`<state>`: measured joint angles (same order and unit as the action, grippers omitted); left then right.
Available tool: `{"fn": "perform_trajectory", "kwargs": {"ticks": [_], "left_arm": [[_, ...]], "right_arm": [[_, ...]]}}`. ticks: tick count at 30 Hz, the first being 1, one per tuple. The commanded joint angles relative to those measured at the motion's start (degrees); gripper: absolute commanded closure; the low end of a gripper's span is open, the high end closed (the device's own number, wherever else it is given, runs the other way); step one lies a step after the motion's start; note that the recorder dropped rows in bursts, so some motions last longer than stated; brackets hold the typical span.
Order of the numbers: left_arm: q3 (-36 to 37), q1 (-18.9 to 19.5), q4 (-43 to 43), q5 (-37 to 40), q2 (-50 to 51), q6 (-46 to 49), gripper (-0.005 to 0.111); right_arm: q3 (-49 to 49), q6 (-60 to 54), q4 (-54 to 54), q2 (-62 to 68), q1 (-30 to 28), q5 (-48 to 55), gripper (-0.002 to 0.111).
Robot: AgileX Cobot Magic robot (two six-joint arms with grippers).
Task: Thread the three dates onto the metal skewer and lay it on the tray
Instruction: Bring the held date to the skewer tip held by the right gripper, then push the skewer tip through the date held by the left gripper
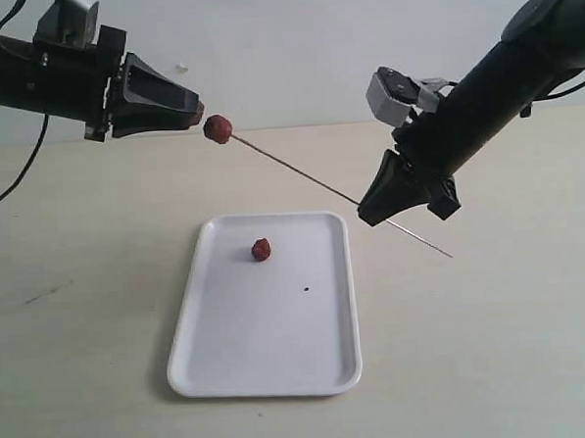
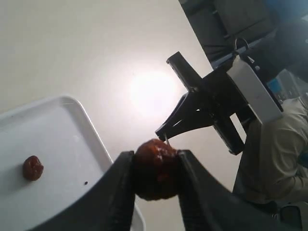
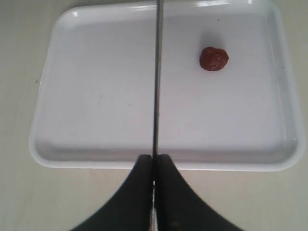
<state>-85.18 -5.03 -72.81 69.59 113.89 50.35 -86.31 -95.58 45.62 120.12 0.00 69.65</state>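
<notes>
Soft, even brightness fills the exterior view, and the tray (image 1: 270,348) casts only a thin, pale shadow along its near rim. In the left wrist view a round glare patch burns out the tabletop (image 2: 154,94), while the left gripper (image 2: 155,161) sits dark and slightly out of focus (the date (image 2: 156,175) it clamps shows small glints). In the right wrist view the metal skewer (image 3: 157,72) looks soft-edged, and highlights streak one tray rim.
</notes>
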Motion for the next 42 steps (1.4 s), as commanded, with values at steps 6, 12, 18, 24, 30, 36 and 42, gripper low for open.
{"fn": "perform_trajectory", "kwargs": {"ticks": [6, 12, 18, 24, 30, 36, 42], "left_arm": [[-0.28, -0.28, -0.67, 0.38, -0.33, -0.04, 0.076], [-0.28, -0.68, -0.67, 0.38, -0.33, -0.24, 0.076], [-0.28, -1.03, -0.8, 0.38, -0.33, -0.24, 0.076], [-0.28, -1.03, -0.81, 0.38, -0.33, -1.14, 0.076], [-0.28, -0.91, -0.81, 0.38, -0.33, -1.14, 0.076], [-0.28, -0.67, -0.7, 0.38, -0.33, -1.14, 0.076], [-0.28, 0.41, -0.7, 0.38, -0.43, -1.46, 0.076]], "right_arm": [[0.25, -0.28, 1.27, -0.08, 0.0, 0.31, 0.108], [0.25, -0.13, 1.74, -0.08, 0.0, 0.31, 0.108], [0.25, 1.23, 1.16, -0.08, 0.0, 0.31, 0.108], [0.25, 2.34, 0.7, -0.08, 0.0, 0.31, 0.108], [0.25, 2.47, 0.7, -0.08, 0.0, 0.31, 0.108], [0.25, 2.67, 0.09, -0.08, 0.0, 0.31, 0.108], [0.25, 3.76, -0.73, -0.08, 0.0, 0.31, 0.108]]}}
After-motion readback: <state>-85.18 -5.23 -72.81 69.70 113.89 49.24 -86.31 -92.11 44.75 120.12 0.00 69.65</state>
